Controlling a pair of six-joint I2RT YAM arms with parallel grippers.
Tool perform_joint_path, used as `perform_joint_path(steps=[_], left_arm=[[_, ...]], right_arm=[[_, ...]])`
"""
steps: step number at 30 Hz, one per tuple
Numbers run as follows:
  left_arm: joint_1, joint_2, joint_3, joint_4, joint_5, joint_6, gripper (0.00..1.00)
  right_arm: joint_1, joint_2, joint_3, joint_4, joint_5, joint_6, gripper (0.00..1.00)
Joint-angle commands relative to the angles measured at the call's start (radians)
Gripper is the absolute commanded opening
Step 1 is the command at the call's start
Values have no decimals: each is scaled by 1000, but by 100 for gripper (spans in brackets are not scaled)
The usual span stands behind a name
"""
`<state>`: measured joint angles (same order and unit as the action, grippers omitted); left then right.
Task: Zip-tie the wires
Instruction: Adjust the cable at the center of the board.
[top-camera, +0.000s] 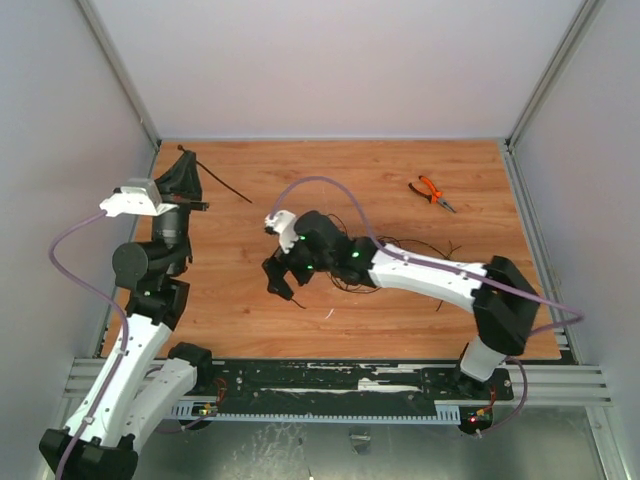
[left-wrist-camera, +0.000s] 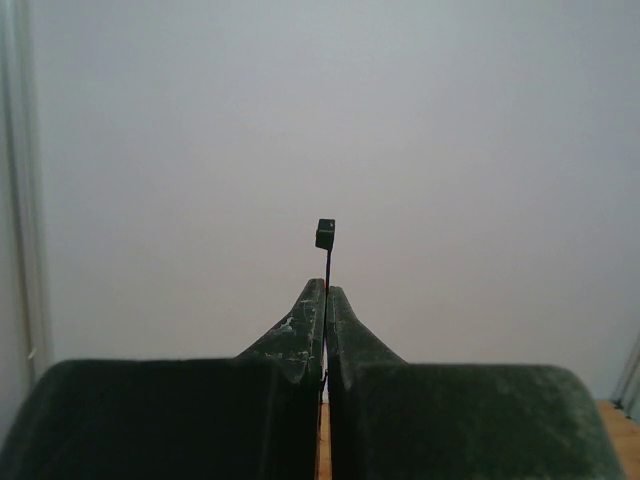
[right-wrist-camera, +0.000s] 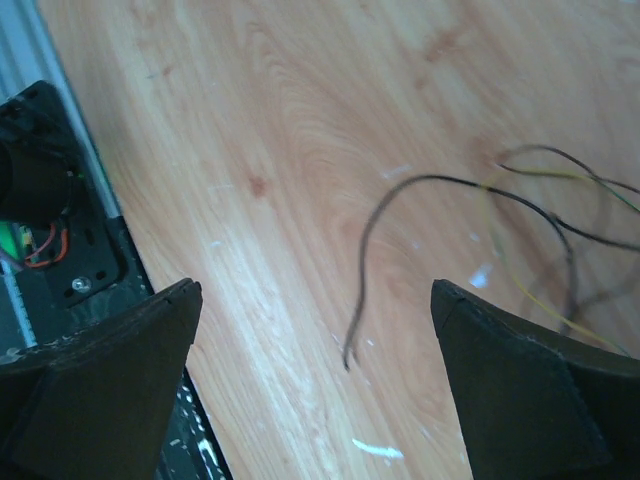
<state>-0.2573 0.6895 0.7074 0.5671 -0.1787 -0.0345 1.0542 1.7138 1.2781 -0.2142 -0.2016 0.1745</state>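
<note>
The wires are a loose tangle of thin dark strands on the wooden table, partly hidden under my right arm. My right gripper hangs open and empty just left of them. In the right wrist view the gripper has its jaws wide apart above one stray wire end, with more strands to the right. My left gripper is at the back left, shut on a black zip tie. In the left wrist view the gripper clamps the tie's strap, and the tie's head sticks up above the tips.
Orange-handled pliers lie at the back right of the table. A small white scrap lies near the front edge. Grey walls enclose the table on three sides. A black rail with the arm bases runs along the near edge.
</note>
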Motion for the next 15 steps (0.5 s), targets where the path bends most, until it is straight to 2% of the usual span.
perform_joint_path(steps=[1,7,12,15], left_arm=[[9,60,32,96,142,-23,0],[9,258,51,342,390,-93,0],[9,552,140,576,638,-258,0],[6,706,208,726,733,-381,0]], right_arm=[[-69,-156,-102,-7,122,16,99],[-273,-429,-311,2,138,12,99],[-434,-630,-424,17,177,-32,99],[-540,-717,-464,24,147,-21,99]])
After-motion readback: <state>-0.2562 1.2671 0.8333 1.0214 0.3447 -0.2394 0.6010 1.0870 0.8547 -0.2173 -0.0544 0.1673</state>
